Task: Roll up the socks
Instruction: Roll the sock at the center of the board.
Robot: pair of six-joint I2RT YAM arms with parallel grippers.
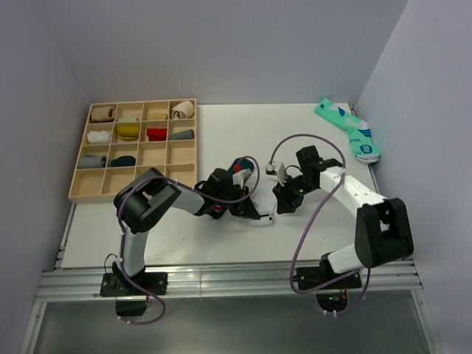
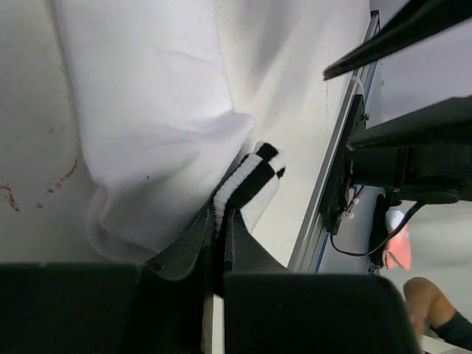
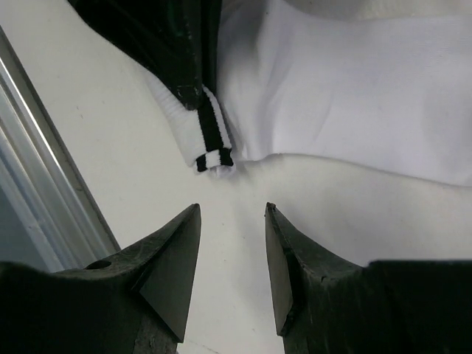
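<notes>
The white sock lies bunched on the table, its black-striped cuff pinched between the tips of my left gripper, which is shut on it. In the right wrist view the same cuff hangs just beyond my right gripper, which is open with only bare table between its fingers and is not touching the sock. From above, both grippers meet at mid-table, left and right. The dark green sock with a red-and-white figure lies bunched just behind the left wrist.
A wooden compartment tray with several rolled socks stands at the back left. A mint-green pair lies at the back right corner. The table's metal front rail runs close beside the grippers.
</notes>
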